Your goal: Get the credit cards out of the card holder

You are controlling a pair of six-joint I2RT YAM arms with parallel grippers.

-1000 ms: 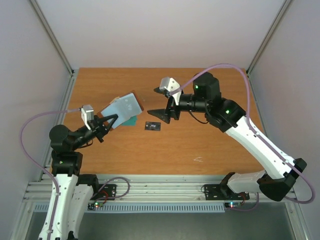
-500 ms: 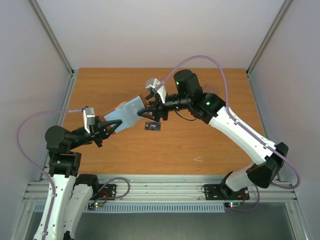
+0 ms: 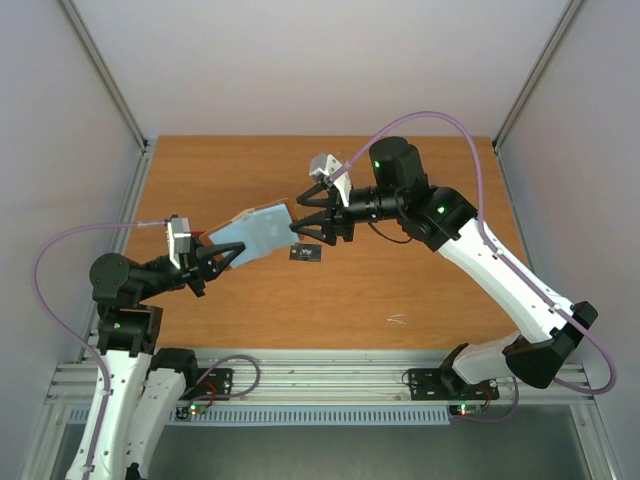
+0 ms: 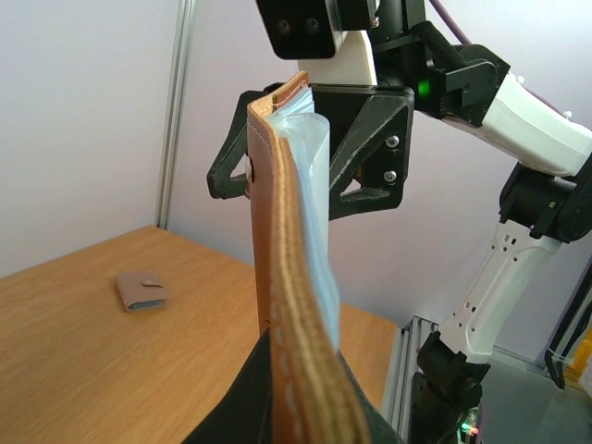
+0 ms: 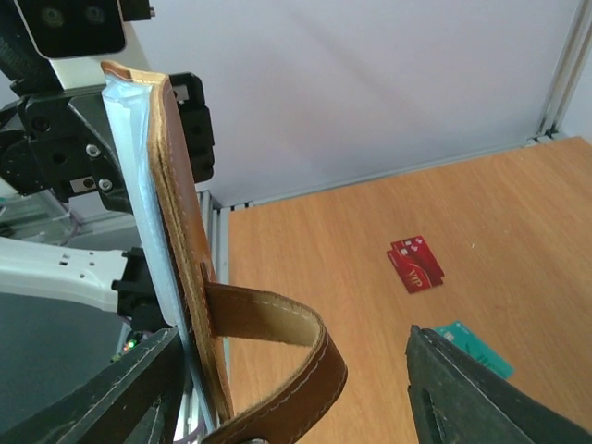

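Now card holder [image 3: 262,228] between right jaws.

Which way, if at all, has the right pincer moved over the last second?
Yes. Judged against the unmoved black card, the right pincer has shifted slightly left, closing on the card holder.

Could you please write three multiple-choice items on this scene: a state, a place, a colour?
1. What is the left pincer doing? A standing open B gripping a lone card C gripping the card holder
2. Where is the black card? A on the table B inside the card holder C on the floor
3. Right wrist view: the card beyond the teal card is? A yellow B red C white
Answers: C, it clamps the holder; A, it lies flat on the wood; B, the red card lies behind it.
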